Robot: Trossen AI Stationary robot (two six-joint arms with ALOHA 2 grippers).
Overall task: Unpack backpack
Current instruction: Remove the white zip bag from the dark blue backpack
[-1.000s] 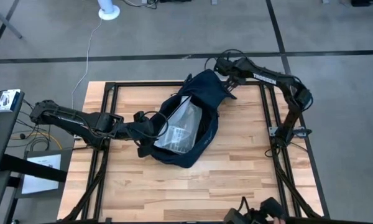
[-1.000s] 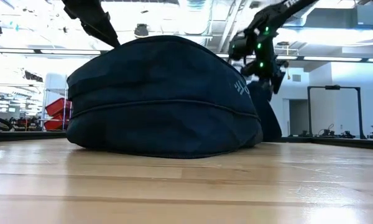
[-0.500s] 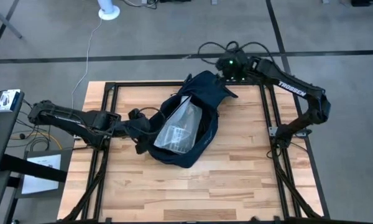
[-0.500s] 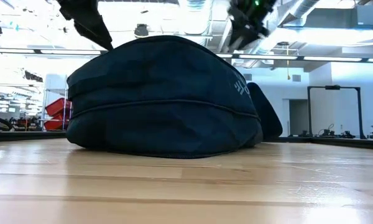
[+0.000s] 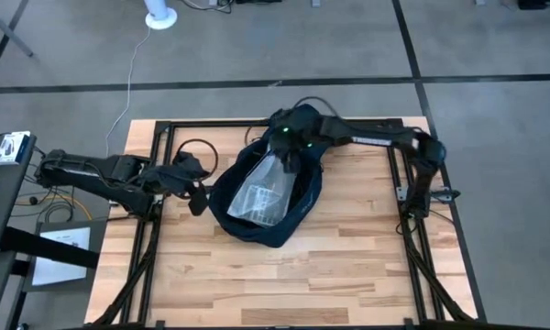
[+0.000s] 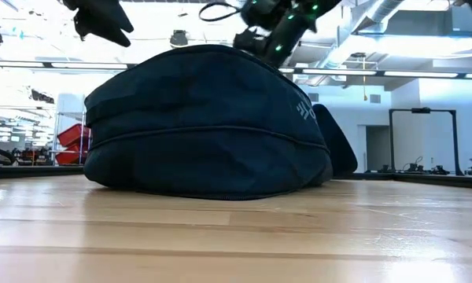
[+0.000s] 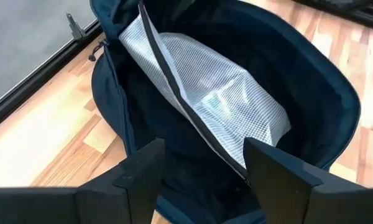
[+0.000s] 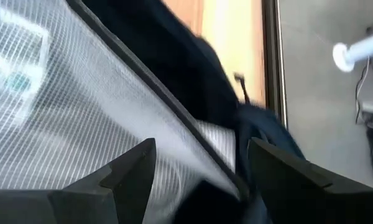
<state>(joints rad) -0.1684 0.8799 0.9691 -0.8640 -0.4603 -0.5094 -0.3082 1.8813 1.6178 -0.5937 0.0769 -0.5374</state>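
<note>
Fingers of both grippers are spread and empty. At tabletop (image 5: 348,266) centre the navy backpack (image 5: 298,213) lies unzipped, baring a clear mesh pouch (image 5: 261,191). Right gripper (image 5: 289,163) hovers at its 12 o'clock rim, seemingly for the pouch; left gripper (image 5: 200,188) waits at 9 o'clock.

No readable text now; only small white diamond logo on backpack (image 6: 302,109), about 2 o'clock on its bulge.

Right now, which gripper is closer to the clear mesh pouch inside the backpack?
Right. The right gripper hangs open directly over the pouch; the left gripper, also open, sits beside the backpack, outside its rim.
</note>
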